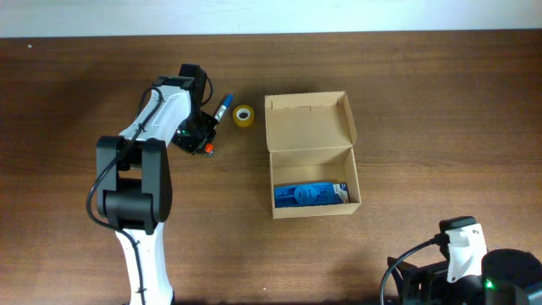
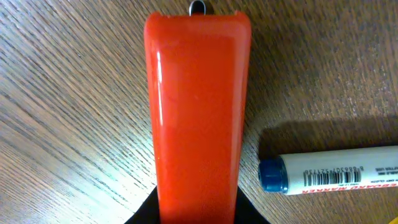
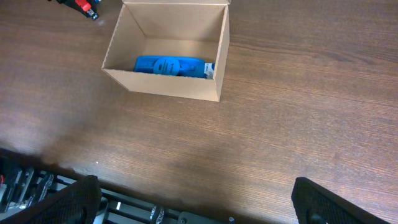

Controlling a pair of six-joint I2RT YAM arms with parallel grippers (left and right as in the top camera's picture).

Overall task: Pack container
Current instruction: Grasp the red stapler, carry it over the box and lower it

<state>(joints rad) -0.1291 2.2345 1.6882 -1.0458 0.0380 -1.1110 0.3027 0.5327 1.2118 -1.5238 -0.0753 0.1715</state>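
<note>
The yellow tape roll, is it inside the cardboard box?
No, the yellow tape roll sits on the table just left of the open cardboard box.

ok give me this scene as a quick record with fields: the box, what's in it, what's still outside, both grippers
container: brown cardboard container, flap lid open
inside: blue flat box, lying at the near end
outside: marker with blue cap, yellow tape roll and red-orange item, all left of the container
left gripper: left gripper closed on the red-orange item, holding it
right gripper: right gripper open, empty, near the table's front right, away from the container
</note>
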